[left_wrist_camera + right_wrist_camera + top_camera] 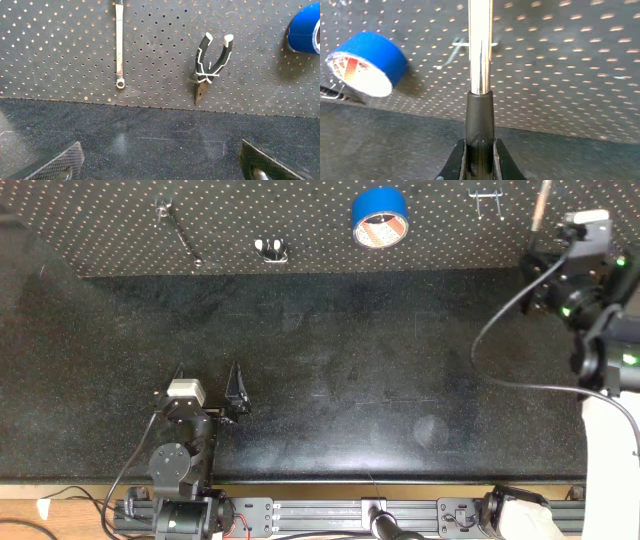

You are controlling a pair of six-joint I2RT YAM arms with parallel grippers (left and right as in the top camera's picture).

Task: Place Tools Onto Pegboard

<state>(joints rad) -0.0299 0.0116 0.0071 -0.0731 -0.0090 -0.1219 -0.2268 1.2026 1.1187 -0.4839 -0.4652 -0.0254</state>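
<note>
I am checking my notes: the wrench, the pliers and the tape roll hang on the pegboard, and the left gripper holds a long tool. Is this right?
Not quite: the right gripper holds the long tool, as the right wrist view shows. The rest stands.

light: even, from above | soft shadow by blue tape [367, 62] on pegboard [570, 60] | R wrist: blurry

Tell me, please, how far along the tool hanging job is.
Done: the wrench, the pliers and the blue tape roll hang on the pegboard. In hand: the right gripper is shut on a metal-shafted tool, held near the board. Left: hanging that tool, perhaps on the bare hook. The left gripper is open, holding nothing.
</note>
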